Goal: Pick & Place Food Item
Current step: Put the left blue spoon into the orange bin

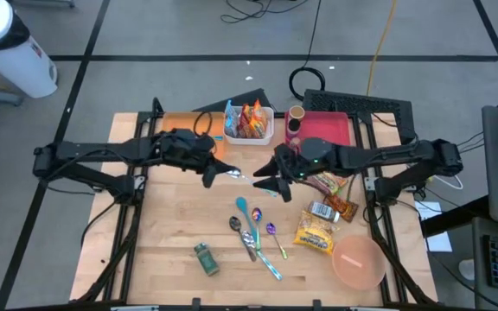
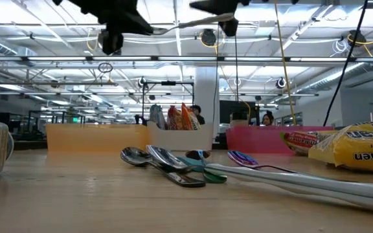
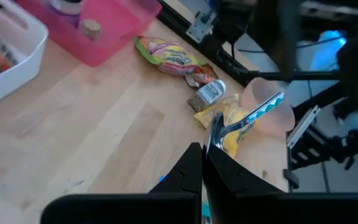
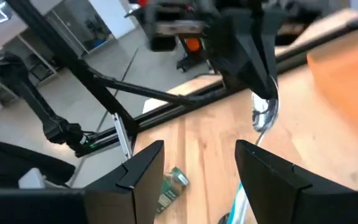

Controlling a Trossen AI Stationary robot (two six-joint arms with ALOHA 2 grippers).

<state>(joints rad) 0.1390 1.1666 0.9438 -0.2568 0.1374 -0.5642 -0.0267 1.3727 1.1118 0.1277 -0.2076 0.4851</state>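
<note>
Two grippers meet mid-air: left gripper [image 1: 207, 175] pinches a spoon [image 1: 234, 174], right gripper [image 1: 264, 184] spread; mistimed release could drop it.

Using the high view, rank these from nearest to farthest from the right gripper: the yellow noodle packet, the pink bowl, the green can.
From the right gripper, above mid-table:
1. Yellow noodle packet, toward the table's front right.
2. Green can, near the front edge, on the left arm's side.
3. Pink bowl, at the front right corner.
The can and bowl are fairly close to call.
</note>
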